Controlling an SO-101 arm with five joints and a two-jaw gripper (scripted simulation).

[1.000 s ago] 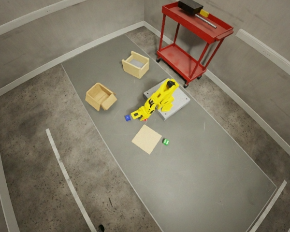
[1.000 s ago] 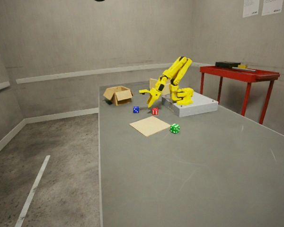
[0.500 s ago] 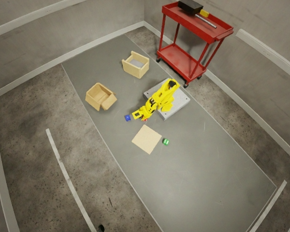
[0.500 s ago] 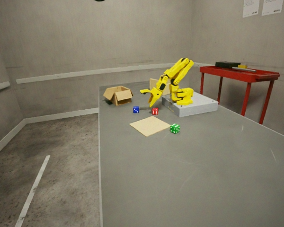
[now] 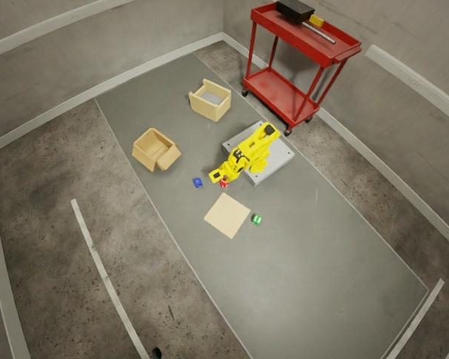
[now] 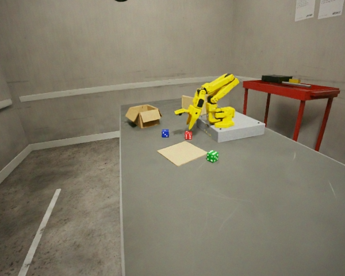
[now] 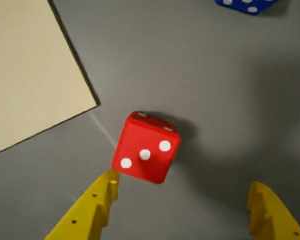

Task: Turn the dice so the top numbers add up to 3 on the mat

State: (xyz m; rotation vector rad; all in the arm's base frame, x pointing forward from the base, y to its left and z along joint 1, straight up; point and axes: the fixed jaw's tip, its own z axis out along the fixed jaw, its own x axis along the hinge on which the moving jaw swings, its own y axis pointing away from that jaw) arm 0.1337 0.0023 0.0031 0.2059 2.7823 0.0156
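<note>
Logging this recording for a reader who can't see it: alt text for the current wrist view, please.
A red die showing three pips lies ahead of the open yellow pincer, near the corner of a tan mat; a blue die is cut off at the top edge.

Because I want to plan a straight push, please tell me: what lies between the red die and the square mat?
Only a short strip of bare grey table separates the red die from the mat; the wrist view shows this.
</note>
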